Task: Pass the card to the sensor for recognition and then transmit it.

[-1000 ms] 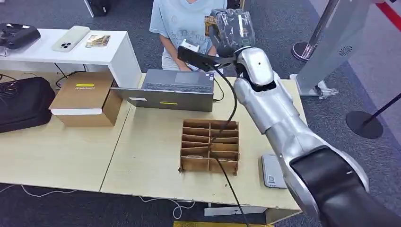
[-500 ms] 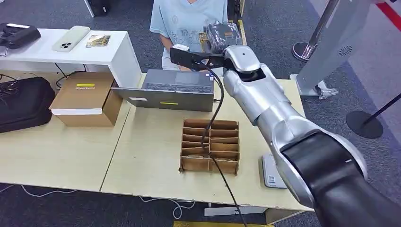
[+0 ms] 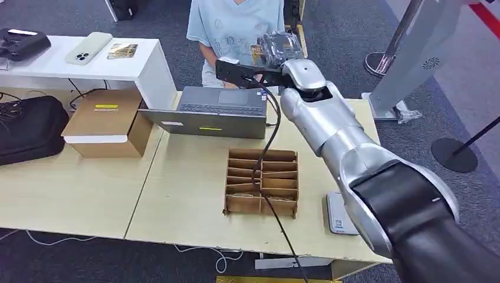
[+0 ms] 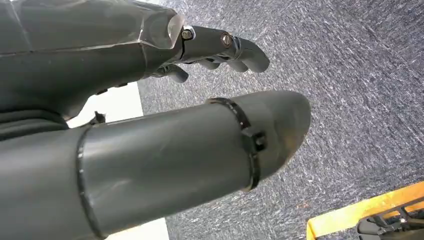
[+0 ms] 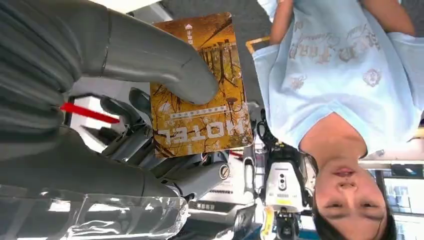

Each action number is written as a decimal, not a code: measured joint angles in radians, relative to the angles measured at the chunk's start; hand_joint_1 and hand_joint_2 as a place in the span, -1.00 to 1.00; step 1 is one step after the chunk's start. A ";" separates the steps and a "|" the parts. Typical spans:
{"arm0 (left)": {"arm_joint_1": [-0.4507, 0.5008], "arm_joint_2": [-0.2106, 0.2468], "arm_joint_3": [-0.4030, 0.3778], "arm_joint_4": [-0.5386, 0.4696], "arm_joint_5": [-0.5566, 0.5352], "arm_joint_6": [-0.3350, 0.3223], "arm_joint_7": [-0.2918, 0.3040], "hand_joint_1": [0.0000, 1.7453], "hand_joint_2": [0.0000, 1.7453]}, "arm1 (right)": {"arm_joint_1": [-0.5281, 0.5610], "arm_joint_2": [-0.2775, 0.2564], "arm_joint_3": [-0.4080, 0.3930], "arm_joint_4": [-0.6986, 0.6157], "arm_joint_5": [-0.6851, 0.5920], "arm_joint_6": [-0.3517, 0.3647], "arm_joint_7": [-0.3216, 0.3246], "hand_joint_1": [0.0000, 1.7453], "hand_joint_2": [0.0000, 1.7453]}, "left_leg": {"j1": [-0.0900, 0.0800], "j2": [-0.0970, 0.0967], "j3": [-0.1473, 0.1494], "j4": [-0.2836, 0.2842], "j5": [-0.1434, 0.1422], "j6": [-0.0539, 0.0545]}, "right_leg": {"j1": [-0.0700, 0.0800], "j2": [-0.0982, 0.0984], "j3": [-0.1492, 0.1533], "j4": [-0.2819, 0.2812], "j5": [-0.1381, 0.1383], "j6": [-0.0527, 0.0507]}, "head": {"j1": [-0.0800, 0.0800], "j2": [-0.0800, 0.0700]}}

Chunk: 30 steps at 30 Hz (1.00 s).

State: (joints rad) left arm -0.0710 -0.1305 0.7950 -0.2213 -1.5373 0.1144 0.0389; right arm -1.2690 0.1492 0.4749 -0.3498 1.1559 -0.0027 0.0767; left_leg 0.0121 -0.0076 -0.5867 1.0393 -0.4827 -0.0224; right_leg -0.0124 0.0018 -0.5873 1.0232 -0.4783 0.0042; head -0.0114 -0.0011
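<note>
**Q:** so how far into the card job are you?

**me:** Going near to far. Closest to me on the right edge of the table (image 3: 177,194) there's a small grey pad (image 3: 340,215), which I'd guess is the sensor, and nothing's on it. Just left of it sits a cardboard divider box (image 3: 261,181). Farther back is a grey laptop (image 3: 215,111), and past the far edge a person in a light blue shirt (image 3: 233,26) faces me. My right hand (image 3: 277,47) is stretched out over that far edge, right in front of them, with the card (image 5: 200,87) in it. So my read: the sensor part looks behind me or skipped, can't tell which, and I'm at the handover. Nobody has taken the card yet.

**Q:** grip ok? what's the card look like?

**me:** Thumb (image 5: 165,57) is pressed on its face, fingers behind it, so it's pinched flat. It's a thin stiff card, golden-yellow autumn trees, "HOTEL" printed on it, and most of it sticks out past my thumb. My left hand (image 4: 150,145) hangs over grey carpet, holding nothing I can see; fingers are loosely bent, and I can't tell more.
</note>
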 joint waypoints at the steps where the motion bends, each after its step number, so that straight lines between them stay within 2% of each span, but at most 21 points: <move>1: 0.000 0.000 0.000 0.000 0.000 0.000 0.000 -1.00 -1.00 | 0.000 0.000 -0.002 0.000 0.000 0.000 -0.002 1.00 1.00 | 0.000 0.000 0.000 0.000 0.000 0.000 | 0.000 0.000 0.000 0.000 0.000 0.000 | 0.000 0.000; 30: 0.000 0.000 -0.025 0.000 -0.003 0.001 0.012 -1.00 -1.00 | -0.001 -0.006 -0.009 0.018 0.005 0.002 -0.003 1.00 1.00 | 0.000 0.000 0.000 0.000 0.000 0.000 | 0.000 0.000 0.000 0.000 0.000 0.000 | 0.000 0.000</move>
State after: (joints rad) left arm -0.0708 -0.1305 0.7702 -0.2213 -1.5400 0.1152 0.0511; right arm -1.2698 0.1427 0.4662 -0.3323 1.1605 -0.0008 0.0732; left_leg 0.0121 -0.0074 -0.5867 1.0393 -0.4827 -0.0224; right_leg -0.0124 0.0021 -0.5875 1.0230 -0.4783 0.0042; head -0.0111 -0.0011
